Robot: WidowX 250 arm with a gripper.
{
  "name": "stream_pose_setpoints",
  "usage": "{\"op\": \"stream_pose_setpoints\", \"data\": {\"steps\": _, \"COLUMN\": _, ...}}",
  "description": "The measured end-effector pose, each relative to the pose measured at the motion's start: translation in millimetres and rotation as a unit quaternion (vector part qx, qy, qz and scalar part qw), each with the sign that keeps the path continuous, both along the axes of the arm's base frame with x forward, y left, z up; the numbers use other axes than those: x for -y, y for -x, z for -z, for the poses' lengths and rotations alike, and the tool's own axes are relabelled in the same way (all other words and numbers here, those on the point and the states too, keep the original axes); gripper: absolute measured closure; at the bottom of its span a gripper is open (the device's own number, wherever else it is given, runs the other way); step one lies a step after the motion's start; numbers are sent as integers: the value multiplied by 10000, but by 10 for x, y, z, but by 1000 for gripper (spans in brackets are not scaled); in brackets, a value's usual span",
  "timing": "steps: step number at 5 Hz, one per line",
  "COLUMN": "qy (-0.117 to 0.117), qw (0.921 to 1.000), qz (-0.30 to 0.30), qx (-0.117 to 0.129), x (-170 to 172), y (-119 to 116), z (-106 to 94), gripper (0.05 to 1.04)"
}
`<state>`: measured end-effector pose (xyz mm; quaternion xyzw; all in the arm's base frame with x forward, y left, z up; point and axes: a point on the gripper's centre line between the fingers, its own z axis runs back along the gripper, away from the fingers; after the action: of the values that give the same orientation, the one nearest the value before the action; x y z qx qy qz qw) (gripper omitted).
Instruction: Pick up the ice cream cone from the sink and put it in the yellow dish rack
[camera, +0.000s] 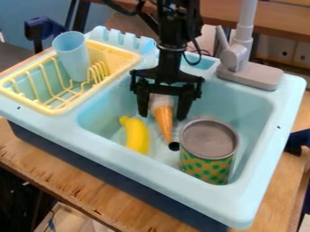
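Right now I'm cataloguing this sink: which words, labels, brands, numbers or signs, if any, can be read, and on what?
None can be read. The can shows a green-and-orange pattern, no legible letters; the blue cup, yellow banana and orange item by the tool show none either.

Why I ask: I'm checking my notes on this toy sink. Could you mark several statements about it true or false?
1. The tool has its fingers on either side of the orange cone-shaped toy. True.
2. The yellow banana lies in the dish rack. False: it is in the basin of the sink.
3. The can with the green-patterned side stands upright in the basin. True.
4. The light blue cup is in the basin beside the can. False: it is in the dish rack.
5. The grey faucet is at the sink's back edge. True.
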<state>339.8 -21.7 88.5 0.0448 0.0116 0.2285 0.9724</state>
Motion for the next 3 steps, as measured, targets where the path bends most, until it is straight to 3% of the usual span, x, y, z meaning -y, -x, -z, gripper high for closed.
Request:
{"op": "stream_pose_setpoints", "data": {"steps": 1, "qy": 9, "qw": 10000, "qz": -3, "qx": -13, "x": -39, "y": -2, "z": 5, "gripper": 267}}
{"op": "stream_pose_setpoints", "data": {"steps": 2, "qy": 70, "qw": 9999, "qz": -83, "qx": 47, "x": -20, "y": -10, "z": -1, "gripper": 268}}
{"op": "stream_pose_setpoints", "data": {"steps": 3, "qy": 252, "qw": 9971, "qz": -292, "qx": 656, "x": 17, "y": -3, "z": -302, "gripper": 268}}
